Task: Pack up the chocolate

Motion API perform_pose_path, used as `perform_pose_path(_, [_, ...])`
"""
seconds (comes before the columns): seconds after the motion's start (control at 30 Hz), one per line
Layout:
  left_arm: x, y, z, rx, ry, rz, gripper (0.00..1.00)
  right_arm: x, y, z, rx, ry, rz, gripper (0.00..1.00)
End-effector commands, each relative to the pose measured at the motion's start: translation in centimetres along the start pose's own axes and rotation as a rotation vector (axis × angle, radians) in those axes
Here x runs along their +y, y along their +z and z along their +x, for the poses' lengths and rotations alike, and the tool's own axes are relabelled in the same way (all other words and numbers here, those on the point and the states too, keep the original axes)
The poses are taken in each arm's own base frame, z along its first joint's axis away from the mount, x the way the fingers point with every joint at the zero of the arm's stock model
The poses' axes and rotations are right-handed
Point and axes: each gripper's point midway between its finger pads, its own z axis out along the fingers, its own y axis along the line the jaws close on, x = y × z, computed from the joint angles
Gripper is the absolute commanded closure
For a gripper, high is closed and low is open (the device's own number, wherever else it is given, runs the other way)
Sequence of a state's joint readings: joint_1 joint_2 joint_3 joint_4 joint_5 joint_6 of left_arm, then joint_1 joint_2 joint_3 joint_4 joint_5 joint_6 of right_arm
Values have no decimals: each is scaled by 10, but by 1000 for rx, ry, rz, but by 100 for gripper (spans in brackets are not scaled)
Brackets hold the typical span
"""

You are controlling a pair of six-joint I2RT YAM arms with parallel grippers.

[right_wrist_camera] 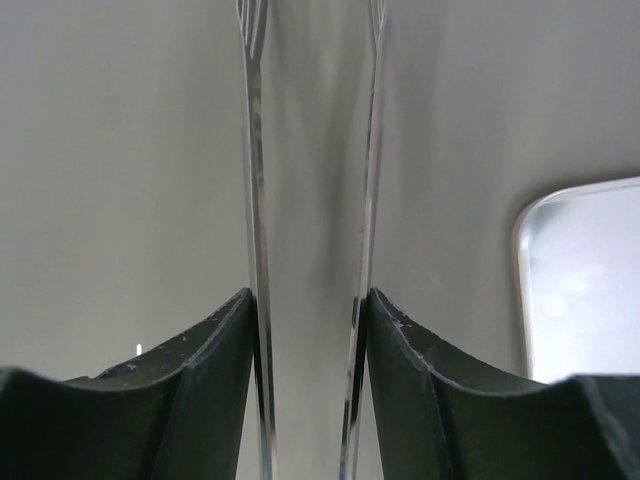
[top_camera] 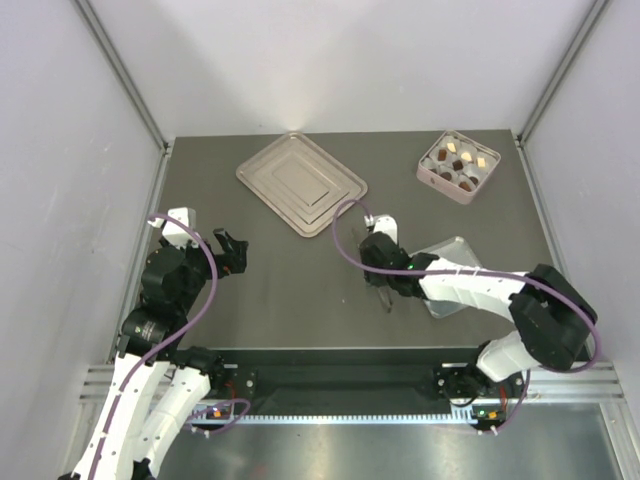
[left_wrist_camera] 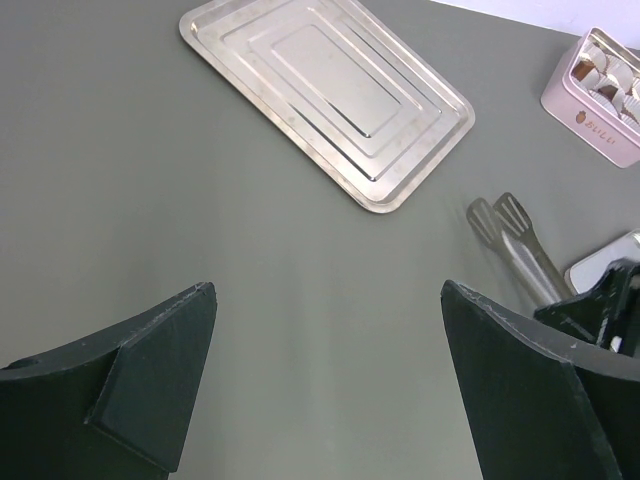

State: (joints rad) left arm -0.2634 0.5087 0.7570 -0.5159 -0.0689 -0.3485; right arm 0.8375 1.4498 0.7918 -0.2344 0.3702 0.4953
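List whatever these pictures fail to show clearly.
- Tips of the tongs: right wrist view, cut off by the top edge.
- Count of the chocolate: top view, pieces too small; left wrist view, the box runs off the right edge.
- Part of the second tray: top view, hidden under the right arm.

Brown and cream chocolate (top_camera: 459,164), pink box (left_wrist_camera: 590,122)
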Motion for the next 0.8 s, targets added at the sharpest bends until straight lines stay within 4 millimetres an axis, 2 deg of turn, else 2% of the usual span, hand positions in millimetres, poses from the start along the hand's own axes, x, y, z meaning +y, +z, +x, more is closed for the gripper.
perform_pose_path(0.0, [-1, 4, -11, -46, -12, 0, 1, 22, 5, -8, -108, 52, 16, 53])
perform_pose_path(0.03, [-1, 4, -11, -46, -12, -2, 1, 23, 8, -6, -113, 40, 44, 52])
perform_pose_path(0.17, [-2, 6, -8, -32, -10, 2, 1, 49, 13, 9, -83, 17, 32, 50])
perform_pose_path(0.2, [-1, 6, -8, -31, -9, 1, 1, 56, 13, 4, -80, 26, 26, 49])
perform_pose_path(0.33, [-2, 4, -10, -43, -10, 5, 1, 68, 23, 20, -5, 38, 9, 43])
perform_pose_path(0.5, [-2, 2, -13, -56, -11, 8, 1, 74, 20, 22, 9, 62, -14, 39])
perform_pose_path(0.67, [-2, 2, -12, -55, -12, 8, 1, 81, 15, 19, 22, 98, -45, 30])
perform_pose_path(0.77, [-3, 2, -12, -53, -12, 8, 1, 77, 14, 20, 21, 103, -32, 28])
